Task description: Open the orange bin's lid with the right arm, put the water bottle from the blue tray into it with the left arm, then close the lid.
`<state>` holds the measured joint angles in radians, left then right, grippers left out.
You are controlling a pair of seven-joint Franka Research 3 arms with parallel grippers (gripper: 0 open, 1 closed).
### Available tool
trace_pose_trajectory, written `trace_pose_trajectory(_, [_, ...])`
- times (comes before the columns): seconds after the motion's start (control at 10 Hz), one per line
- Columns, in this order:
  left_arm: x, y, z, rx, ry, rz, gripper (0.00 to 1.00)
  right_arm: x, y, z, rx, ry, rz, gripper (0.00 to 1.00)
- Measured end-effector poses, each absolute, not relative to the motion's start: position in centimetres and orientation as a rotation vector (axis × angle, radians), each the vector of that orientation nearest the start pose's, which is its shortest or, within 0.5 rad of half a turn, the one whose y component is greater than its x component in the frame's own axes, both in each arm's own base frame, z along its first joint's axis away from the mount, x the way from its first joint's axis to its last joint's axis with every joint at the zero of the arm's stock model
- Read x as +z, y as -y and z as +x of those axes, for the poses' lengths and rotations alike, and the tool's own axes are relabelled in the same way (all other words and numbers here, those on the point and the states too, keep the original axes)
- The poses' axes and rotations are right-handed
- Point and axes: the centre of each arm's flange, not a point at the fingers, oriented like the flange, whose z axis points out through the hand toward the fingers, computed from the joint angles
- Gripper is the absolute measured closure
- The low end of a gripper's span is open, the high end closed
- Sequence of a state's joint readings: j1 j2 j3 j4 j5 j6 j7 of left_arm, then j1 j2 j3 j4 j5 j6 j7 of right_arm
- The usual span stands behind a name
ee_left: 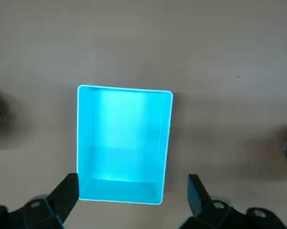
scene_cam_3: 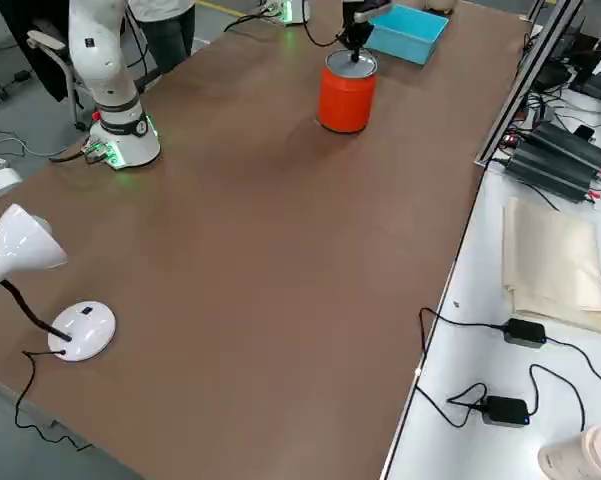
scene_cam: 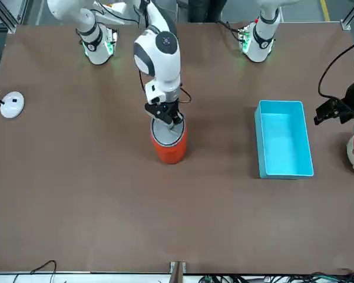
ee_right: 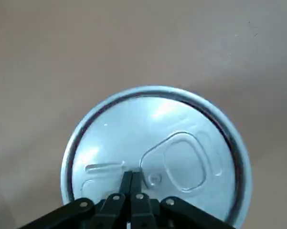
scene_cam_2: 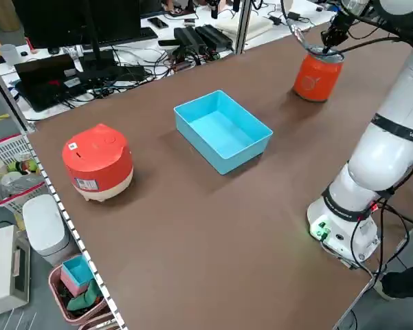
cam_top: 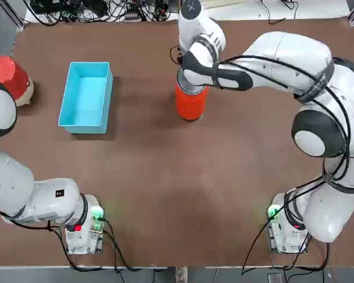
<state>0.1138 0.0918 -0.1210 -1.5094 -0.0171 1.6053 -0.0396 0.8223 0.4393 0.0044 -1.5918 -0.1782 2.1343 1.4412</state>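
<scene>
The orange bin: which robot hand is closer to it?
Right. The right gripper sits shut on top of the orange bin's lid. The left gripper hangs open above the blue tray, far off.

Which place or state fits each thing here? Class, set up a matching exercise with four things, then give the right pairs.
Things:
1. blue tray
2. lid
3. right gripper
4. left gripper

States:
A. open, above the tray
B. shut, fingertips on the lid
C. empty
D. closed on the orange bin

Pairs: 1-C, 2-D, 3-B, 4-A
</scene>
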Motion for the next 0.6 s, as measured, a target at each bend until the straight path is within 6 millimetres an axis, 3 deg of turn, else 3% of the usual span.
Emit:
trace_pose_trajectory(0.3, [60.5, 0.6, 58.6, -0.006, 0.043, -3.170, 0.00, 39.0, -50.2, 47.2, -0.291, -0.805, -2.994, 0.98])
trace_pose_trajectory(0.6, [60.5, -0.3, 58.6, -0.007, 0.068, -3.169, 0.00, 38.7, -50.7, 46.9, -0.346, -0.824, -2.995, 0.98])
